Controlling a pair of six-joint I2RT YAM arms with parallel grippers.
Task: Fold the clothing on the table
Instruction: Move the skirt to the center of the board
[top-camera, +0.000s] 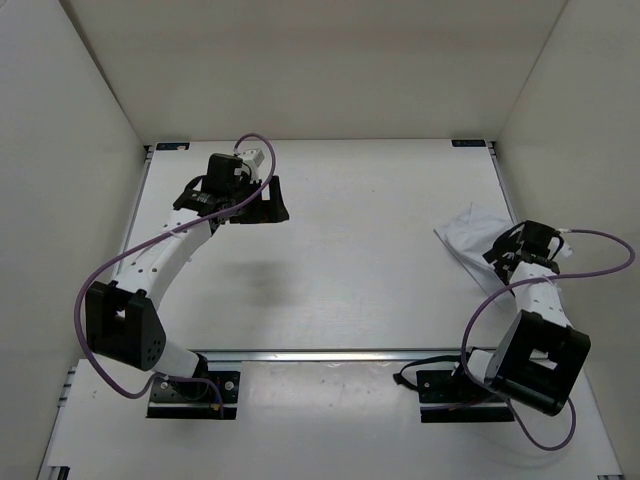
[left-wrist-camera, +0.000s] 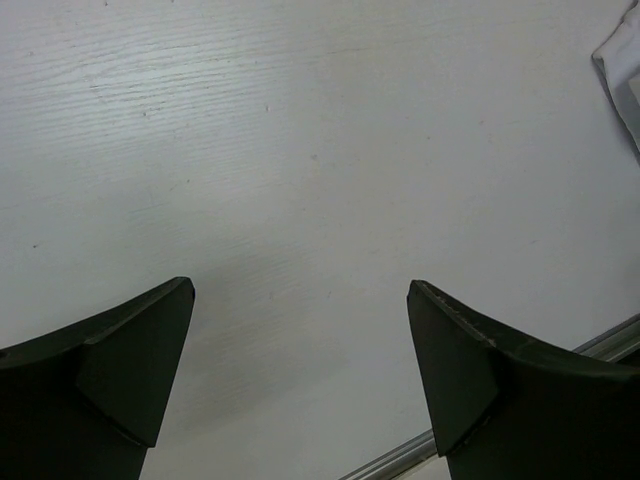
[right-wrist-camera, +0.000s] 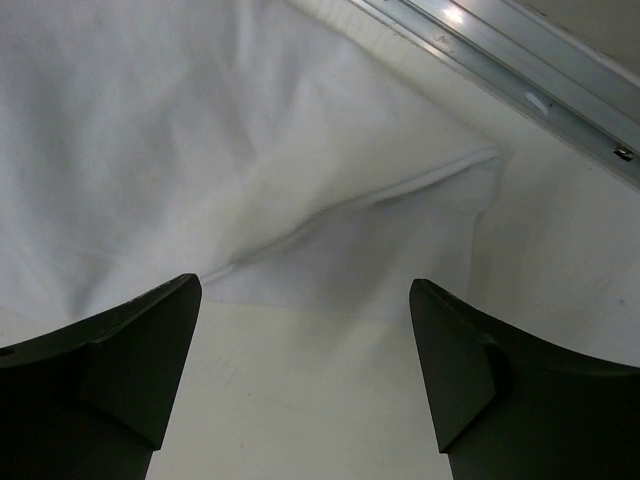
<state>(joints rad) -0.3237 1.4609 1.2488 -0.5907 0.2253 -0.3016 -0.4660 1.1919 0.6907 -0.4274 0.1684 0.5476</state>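
Note:
The clothing (top-camera: 466, 232) is a crumpled white fabric piece lying at the right side of the table (top-camera: 350, 260). My right gripper (top-camera: 508, 248) is over its near edge. In the right wrist view the right gripper (right-wrist-camera: 305, 283) stands open over bare table (right-wrist-camera: 300, 400), and the folded hem of the clothing (right-wrist-camera: 200, 150) lies just beyond the fingertips, with nothing between them. My left gripper (top-camera: 272, 200) is at the far left of the table, well apart from the fabric. It is also open (left-wrist-camera: 300, 285), with only bare table (left-wrist-camera: 300, 150) below and a corner of the clothing (left-wrist-camera: 622, 60) at the top right.
White walls (top-camera: 80, 150) enclose the table on three sides. A metal rail (top-camera: 330, 353) runs along the near edge, with both arm bases behind it. Another rail (right-wrist-camera: 500, 50) lies just past the clothing at the table's right edge. Purple cables loop off both arms.

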